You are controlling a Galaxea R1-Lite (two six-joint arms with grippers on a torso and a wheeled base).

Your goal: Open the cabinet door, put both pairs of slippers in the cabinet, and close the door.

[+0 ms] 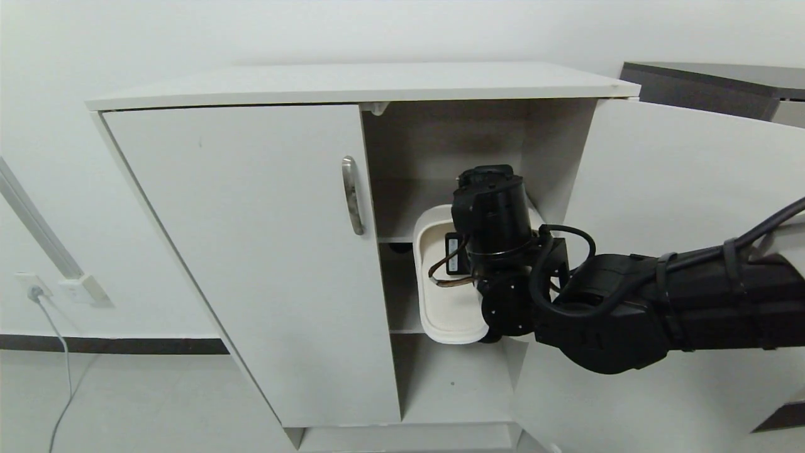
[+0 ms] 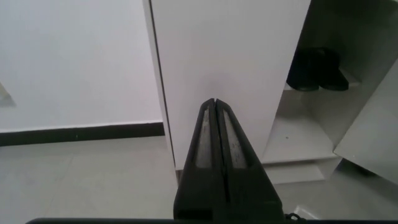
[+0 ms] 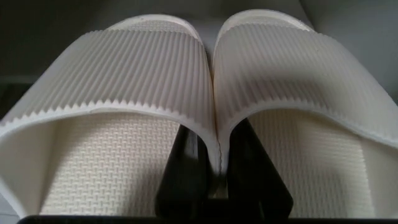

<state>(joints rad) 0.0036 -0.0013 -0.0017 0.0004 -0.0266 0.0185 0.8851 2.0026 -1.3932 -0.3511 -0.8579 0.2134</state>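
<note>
White slippers (image 1: 440, 302) (image 3: 143, 74) hang in the open right half of the cabinet (image 1: 365, 82), roughly level at its shelves; whether they touch a shelf cannot be told. The right tool (image 3: 214, 155) pinches the pair side by side, its dark fingers (image 3: 183, 162) clamped on the two inner edges where the ribbed straps meet. At 9 o'clock from the slippers is the left door (image 1: 251, 251), shut, with its metal handle (image 1: 352, 195) by the inner edge. At 3 o'clock the right door (image 1: 660, 189) stands swung wide. The left tool (image 2: 214, 109) is pressed together with nothing in it, low before the left door. From it, at 1 o'clock, a dark pair (image 2: 317, 68) sits on a shelf above the bottom compartment. At 8 o'clock from the cabinet, a wall socket (image 1: 38, 292) has a grey cable (image 1: 63, 365) hanging to the floor.
</note>
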